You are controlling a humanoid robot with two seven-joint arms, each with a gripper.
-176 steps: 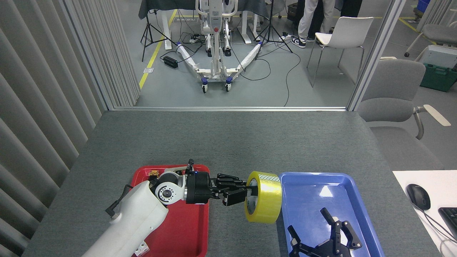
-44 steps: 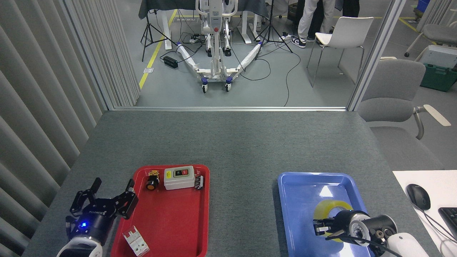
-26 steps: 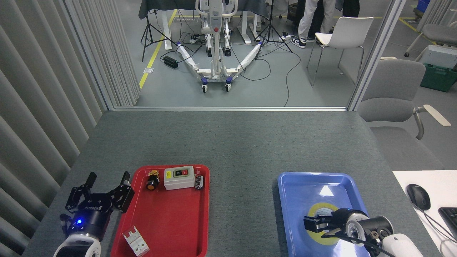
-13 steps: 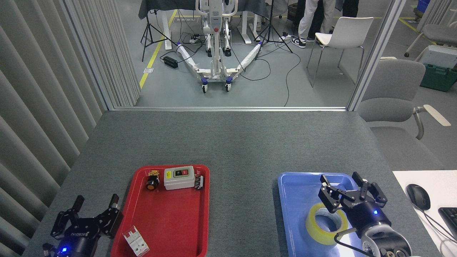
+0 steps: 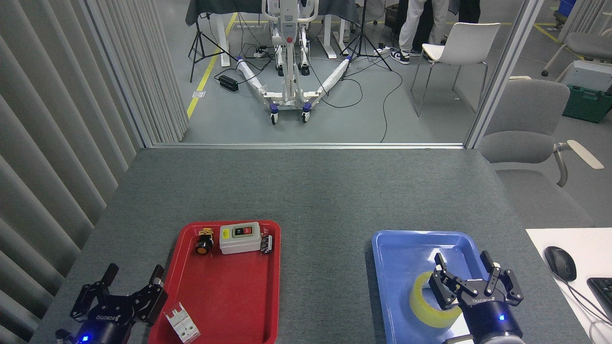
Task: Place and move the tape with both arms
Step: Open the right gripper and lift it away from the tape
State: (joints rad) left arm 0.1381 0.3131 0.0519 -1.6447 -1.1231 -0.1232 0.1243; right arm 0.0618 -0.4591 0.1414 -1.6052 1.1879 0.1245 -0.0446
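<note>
- The tape [image 5: 427,306], a yellow translucent roll with a pale core, lies flat in the blue tray [image 5: 399,267], near the tray's middle.
- The right end effector [image 5: 466,277] rises from the bottom edge of the head view with its black fingers spread wide and nothing between them. It partly covers the near right side of the roll; whether it touches the roll I cannot tell.
- The left end effector [image 5: 131,284] stands at the lower left, over the grey surface [image 5: 306,191] just beside the left rim of the red tray [image 5: 239,306]. Its fingers are parted too and hold nothing.
- A blue light glows on the body of each end effector.
- In the red tray a pale switch box [image 5: 240,237] sits along the far rim, with a small push button [image 5: 204,241] to its left and a small black part [image 5: 267,243] to its right.
- A white breaker-like block [image 5: 181,326] lies in the tray's near left corner.
- The two trays sit well apart, with bare grey surface between them.
- A mouse [image 5: 560,260] rests on a white desk at the far right.
</note>
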